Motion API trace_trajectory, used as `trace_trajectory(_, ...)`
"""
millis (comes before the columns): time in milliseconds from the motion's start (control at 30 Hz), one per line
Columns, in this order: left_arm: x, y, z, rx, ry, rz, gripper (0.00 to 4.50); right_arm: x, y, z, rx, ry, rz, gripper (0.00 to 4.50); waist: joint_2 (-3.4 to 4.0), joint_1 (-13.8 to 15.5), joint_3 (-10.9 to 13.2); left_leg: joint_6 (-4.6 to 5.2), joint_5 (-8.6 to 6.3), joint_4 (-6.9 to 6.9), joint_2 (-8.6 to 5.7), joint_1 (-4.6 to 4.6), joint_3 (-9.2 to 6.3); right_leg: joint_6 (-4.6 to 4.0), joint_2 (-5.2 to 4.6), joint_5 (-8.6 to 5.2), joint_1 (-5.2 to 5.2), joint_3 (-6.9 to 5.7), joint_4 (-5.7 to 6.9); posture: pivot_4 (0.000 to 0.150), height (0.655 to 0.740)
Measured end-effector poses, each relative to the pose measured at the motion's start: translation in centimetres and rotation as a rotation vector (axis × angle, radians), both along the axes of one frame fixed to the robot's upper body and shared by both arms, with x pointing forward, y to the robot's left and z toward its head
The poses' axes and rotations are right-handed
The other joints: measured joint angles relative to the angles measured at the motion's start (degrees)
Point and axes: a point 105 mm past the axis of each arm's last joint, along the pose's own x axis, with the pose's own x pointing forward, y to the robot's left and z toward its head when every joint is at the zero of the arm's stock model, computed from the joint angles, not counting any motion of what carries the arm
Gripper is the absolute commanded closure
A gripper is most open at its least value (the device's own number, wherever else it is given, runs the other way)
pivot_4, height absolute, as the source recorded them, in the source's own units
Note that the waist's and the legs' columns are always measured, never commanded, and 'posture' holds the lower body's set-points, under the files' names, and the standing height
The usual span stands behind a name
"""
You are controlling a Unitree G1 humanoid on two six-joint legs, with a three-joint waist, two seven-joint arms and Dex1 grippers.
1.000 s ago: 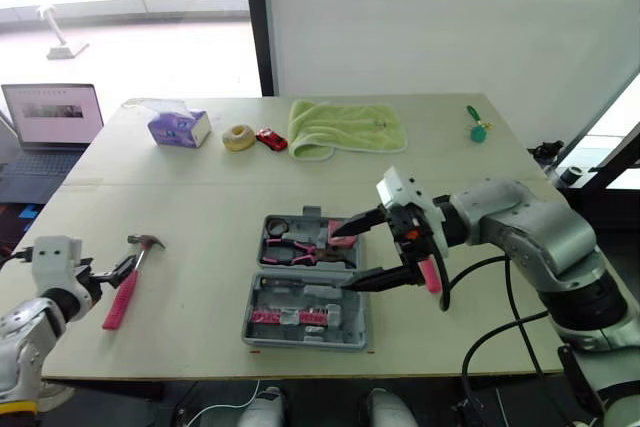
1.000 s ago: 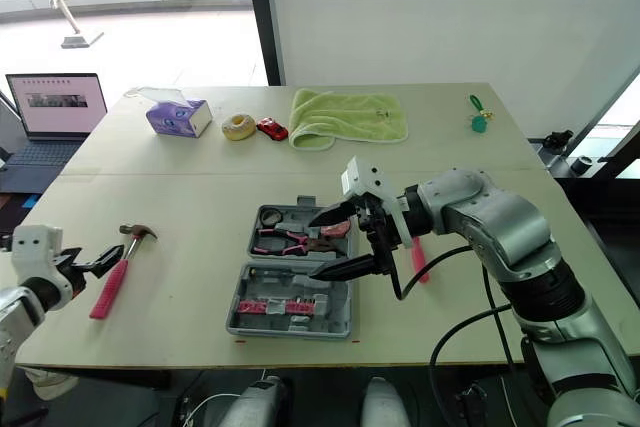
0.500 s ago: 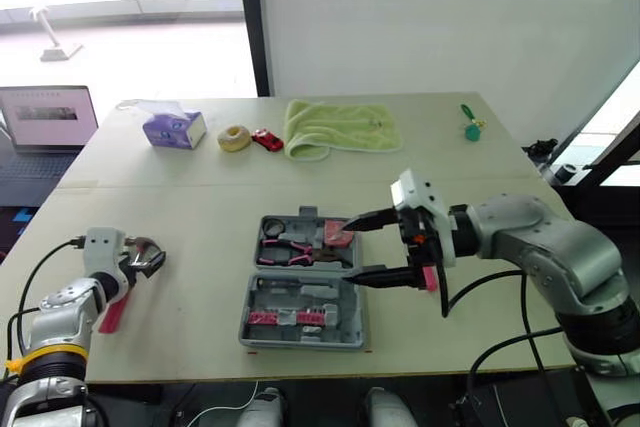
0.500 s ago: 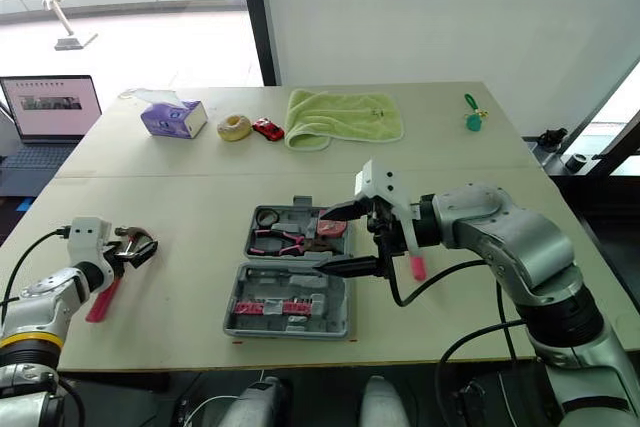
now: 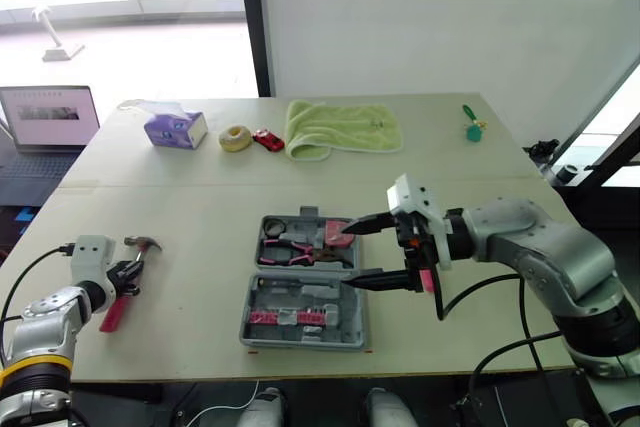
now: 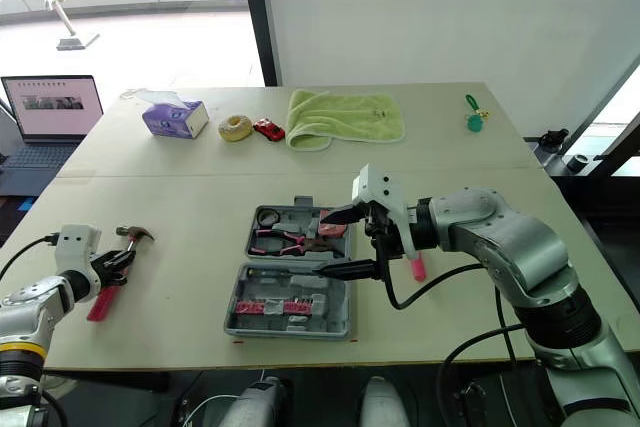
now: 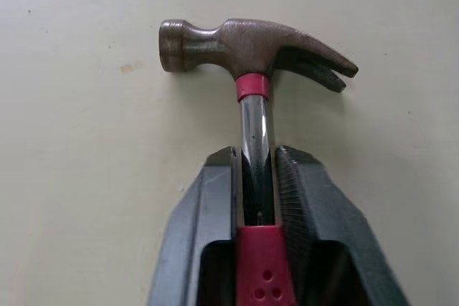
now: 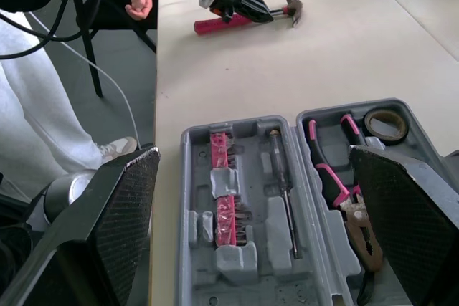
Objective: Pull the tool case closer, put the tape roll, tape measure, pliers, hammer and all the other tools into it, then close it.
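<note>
The table carries an open grey tool case, which lies directly beneath the right pincer; that pincer hangs with its two fingers spread wide apart, gripping nothing, one over each half of the case. Well beyond it, at the far edge, a green towel lies rumpled. A laptop, cut off by the picture's edge, sits far ahead of the left pincer, with a tissue box near it. A person's trouser leg and hand show behind that arm, the rest out of frame. The left pincer is clamped on the hammer, squeezing the steel shaft where the pink grip begins; the head lies on the table just past its fingertips. Pliers and a dark tape roll sit in the case half under the right pincer's farther finger, which hides part of the pliers. A pink object behind that pincer is too covered to identify.
</note>
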Motion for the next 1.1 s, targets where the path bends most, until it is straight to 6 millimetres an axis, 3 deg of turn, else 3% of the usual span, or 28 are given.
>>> trace_trajectory(267, 0.9, -0.8, 0.8, -0.017, -0.047, -0.038, 4.29, 0.4, -0.1, 0.2, -0.014, -0.011, 0.012, 0.00, -0.05, 0.03, 0.02, -0.02, 0.01, 0.01, 0.00, 0.00, -0.04, 0.00, 0.00, 0.00, 0.03, -0.02, 0.01, 0.150, 0.7400)
trace_trajectory(433, 3.1, -4.4, 5.6, 0.027, -0.154, -0.282, 4.29, 0.1, -1.2, 0.3, -0.044, 0.009, -0.006, 0.00, -0.12, 0.29, 0.06, -0.03, 0.02, 0.04, -0.01, -0.07, -0.07, 0.01, 0.00, 0.01, 0.04, -0.04, -0.02, 0.150, 0.7400)
trace_trajectory(533, 4.0, -8.8, 9.9, 0.010, -0.217, -0.525, 4.29, -0.4, -2.3, 0.0, -0.072, 0.024, -0.027, 0.00, -0.13, 0.18, 0.07, -0.03, 0.02, 0.02, -0.01, -0.08, -0.06, 0.02, 0.00, 0.01, 0.04, -0.04, -0.05, 0.150, 0.7400)
trace_trajectory(633, 3.2, -15.8, 12.9, 0.009, -0.218, -0.905, 4.29, -0.6, -3.6, -0.2, -0.093, 0.036, -0.070, 0.00, -0.12, -0.02, 0.08, -0.03, 0.02, 0.02, -0.02, -0.09, -0.01, 0.04, -0.01, 0.03, 0.07, -0.02, -0.08, 0.150, 0.7400)
trace_trajectory(733, 2.9, -19.1, 12.7, 0.032, -0.147, -1.093, 4.29, -0.9, -4.4, -0.2, -0.084, 0.024, -0.120, 0.00, -0.07, -0.64, 0.07, -0.02, 0.02, -0.01, 0.08, 0.00, 0.10, 0.03, 0.09, 0.03, 0.03, 0.01, -0.05, 0.150, 0.7400)
trace_trajectory(833, 2.6, -20.1, 11.2, 0.050, -0.045, -1.186, 4.29, -1.1, -5.3, -0.4, -0.072, 0.019, -0.181, 0.00, -0.04, -1.43, 0.10, 0.00, 0.02, -0.03, 0.11, 0.00, 0.11, 0.01, 0.13, 0.03, 0.00, 0.02, 0.02, 0.150, 0.7400)
trace_trajectory(933, 2.2, -22.3, 10.7, 0.121, 0.048, -1.351, 4.29, -2.3, -6.8, -1.1, -0.093, 0.046, -0.250, 0.00, -0.18, -0.41, 0.22, 0.01, 0.02, 0.07, 0.06, -0.10, 0.09, 0.03, 0.10, 0.04, 0.02, 0.01, 0.00, 0.150, 0.7400)
trace_trajectory(1100, 1.2, -25.0, 9.9, 0.204, 0.120, -1.498, 4.29, -3.6, -6.9, -1.7, -0.100, 0.059, -0.287, 0.00, -0.17, -0.15, 0.23, 0.01, 0.02, 0.11, 0.06, -0.08, 0.12, 0.04, 0.08, 0.03, 0.06, 0.04, -0.02, 0.150, 0.7400)
